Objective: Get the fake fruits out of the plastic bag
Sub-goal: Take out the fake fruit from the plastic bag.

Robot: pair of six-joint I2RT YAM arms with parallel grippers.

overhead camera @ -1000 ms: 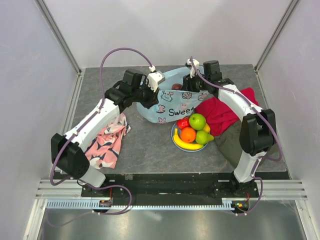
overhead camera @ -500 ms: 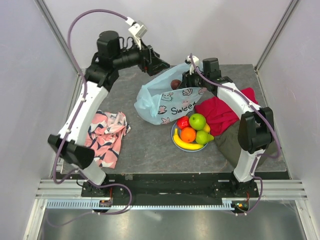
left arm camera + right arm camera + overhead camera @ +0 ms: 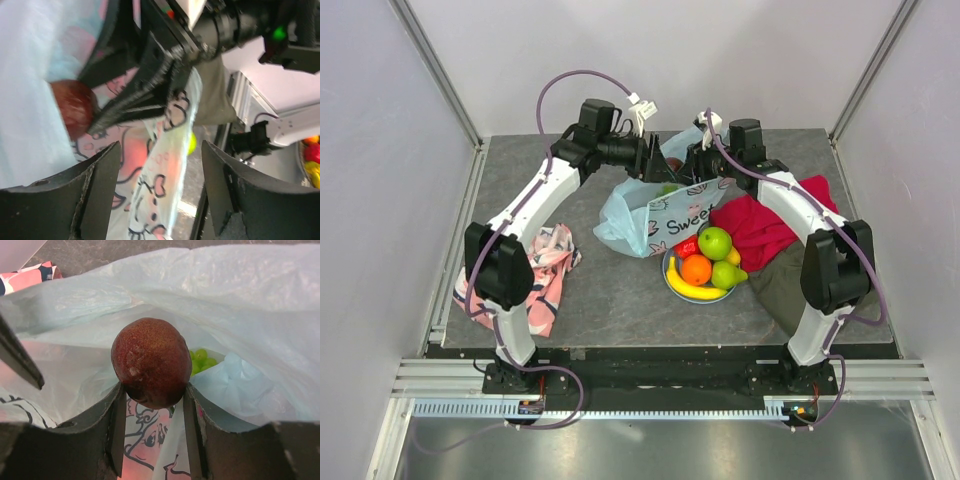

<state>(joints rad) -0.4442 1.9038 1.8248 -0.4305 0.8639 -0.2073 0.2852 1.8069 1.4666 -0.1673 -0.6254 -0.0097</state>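
The plum (image 3: pixel 150 360) is held
The right pincer (image 3: pixel 153 390) grips it at the plastic bag (image 3: pixel 250 300) mouth; the left pincer (image 3: pixel 160 167) is wide apart.

Grey stone-look table (image 3: pixel 610 295), pale lilac walls (image 3: pixel 670 60), aluminium corner posts (image 3: pixel 436 70)

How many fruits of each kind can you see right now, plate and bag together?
Red apple: 1
Green apple: 1
Orange: 1
Green pear: 1
Banana: 1
Grape bunch: 1
Plum: 1, in right pincer
Yellow bit behind the pear: cannot tell
Total: 7
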